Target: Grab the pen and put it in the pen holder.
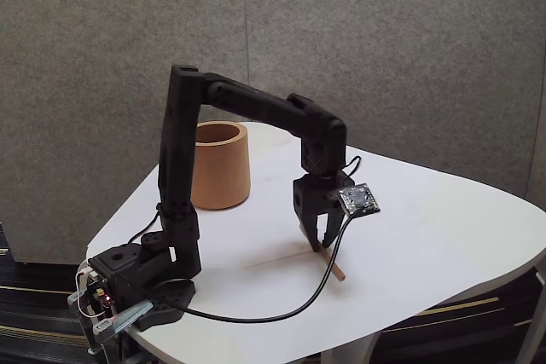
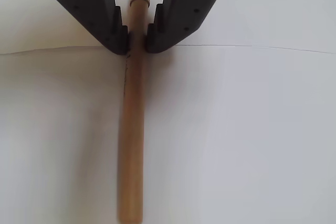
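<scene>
The pen (image 2: pixel 131 145) is a tan wooden stick lying flat on the white table (image 1: pixel 426 236). In the wrist view it runs straight down from between the two black fingers. My gripper (image 2: pixel 137 40) stands tip-down over it, both fingertips pressed against its sides. In the fixed view the gripper (image 1: pixel 317 245) touches the table near the front, and a short end of the pen (image 1: pixel 337 270) sticks out to its right. The pen holder (image 1: pixel 220 168), a wide light-brown cup, stands upright to the back left, well apart from the gripper.
A black cable (image 1: pixel 281 313) loops from the wrist camera across the table front to the arm's base (image 1: pixel 128 287) at the left corner. The table's rounded front edge lies close below the pen. A grey wall stands behind.
</scene>
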